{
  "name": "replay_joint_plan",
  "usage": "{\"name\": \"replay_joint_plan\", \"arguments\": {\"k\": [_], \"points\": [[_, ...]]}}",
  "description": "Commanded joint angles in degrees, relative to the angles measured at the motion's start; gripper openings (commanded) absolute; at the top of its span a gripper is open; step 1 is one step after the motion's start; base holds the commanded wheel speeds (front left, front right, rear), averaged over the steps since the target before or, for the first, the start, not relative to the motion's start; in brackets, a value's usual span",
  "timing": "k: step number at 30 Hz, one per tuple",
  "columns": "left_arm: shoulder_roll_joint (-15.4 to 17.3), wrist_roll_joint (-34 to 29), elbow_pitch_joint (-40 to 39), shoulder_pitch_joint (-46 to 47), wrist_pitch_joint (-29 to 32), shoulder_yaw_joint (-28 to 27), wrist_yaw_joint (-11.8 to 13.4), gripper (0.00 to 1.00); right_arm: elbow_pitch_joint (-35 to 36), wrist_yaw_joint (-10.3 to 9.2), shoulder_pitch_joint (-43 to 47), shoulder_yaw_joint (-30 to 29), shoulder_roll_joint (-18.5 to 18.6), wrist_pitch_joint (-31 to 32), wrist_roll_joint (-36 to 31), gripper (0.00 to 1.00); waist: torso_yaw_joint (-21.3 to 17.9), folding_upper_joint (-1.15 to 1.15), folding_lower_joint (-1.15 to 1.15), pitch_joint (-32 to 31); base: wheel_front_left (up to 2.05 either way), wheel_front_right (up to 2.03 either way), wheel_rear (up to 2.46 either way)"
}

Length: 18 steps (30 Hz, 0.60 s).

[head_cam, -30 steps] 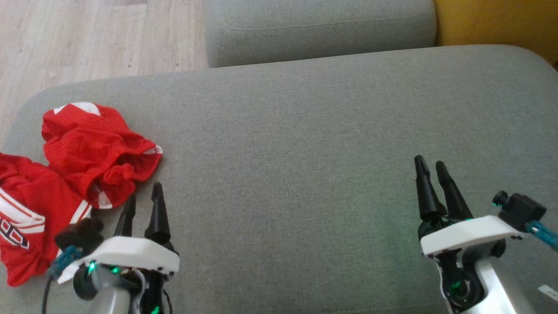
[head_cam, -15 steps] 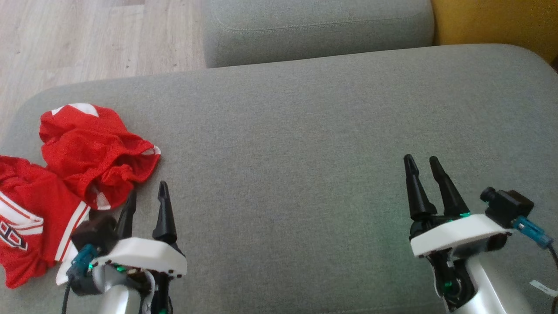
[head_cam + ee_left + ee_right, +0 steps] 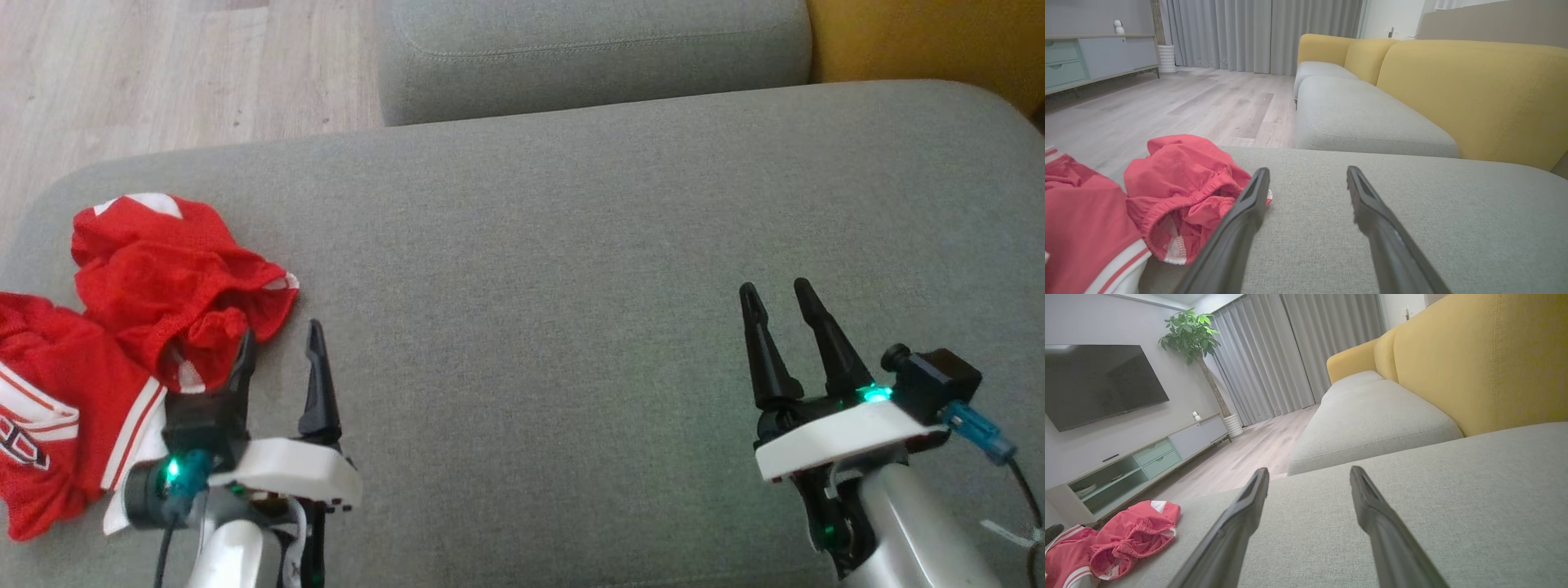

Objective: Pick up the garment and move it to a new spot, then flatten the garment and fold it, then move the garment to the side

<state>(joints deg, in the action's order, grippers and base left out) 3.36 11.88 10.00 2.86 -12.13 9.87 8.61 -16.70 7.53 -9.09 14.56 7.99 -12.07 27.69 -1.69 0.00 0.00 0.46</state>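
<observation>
1. Here, finds crumpled red mesh garment [image 3: 180, 278] at left end of grey fabric cushion [image 3: 571, 245], perhaps overlapping striped red jersey [image 3: 49, 392].
2. Shows left gripper [image 3: 280, 333], right gripper [image 3: 774, 286] spread wide, empty.
3. Risks lifting jersey if pinched at overlap.

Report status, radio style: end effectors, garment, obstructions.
Left end effector open at shorts edge; right end effector open over cushion. Both empty. Shorts crumpled, cushion's left. Jersey against shorts.
</observation>
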Motion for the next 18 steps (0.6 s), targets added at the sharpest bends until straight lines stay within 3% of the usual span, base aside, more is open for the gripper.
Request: {"name": "replay_joint_plan", "arguments": {"k": [1, 13, 18], "points": [[0.88, -1.50, -2.27, 3.20, -0.75, -1.34, 0.44, 1.00, 2.37, -0.04, -3.36, 1.23, 0.57, -0.80, -1.16, 1.00, -0.01, 0.00, 0.00, 0.01, 0.00, 0.00, 0.00], [0.73, -9.10, -3.53, 3.44, -2.76, -0.75, 2.05, 1.00, 2.61, -0.04, -3.80, 0.41, -0.06, -2.82, -9.51, 1.00, -0.24, 0.00, 0.00, 0.16, 0.00, 0.00, 0.00], [0.59, -9.33, -3.45, 3.36, -2.86, -1.17, 1.97, 1.00, 2.30, -0.04, -3.51, -0.77, -0.66, -2.93, -10.35, 1.00, -0.22, 0.00, 0.00, 0.20, 0.00, 0.00, 0.00]]}}
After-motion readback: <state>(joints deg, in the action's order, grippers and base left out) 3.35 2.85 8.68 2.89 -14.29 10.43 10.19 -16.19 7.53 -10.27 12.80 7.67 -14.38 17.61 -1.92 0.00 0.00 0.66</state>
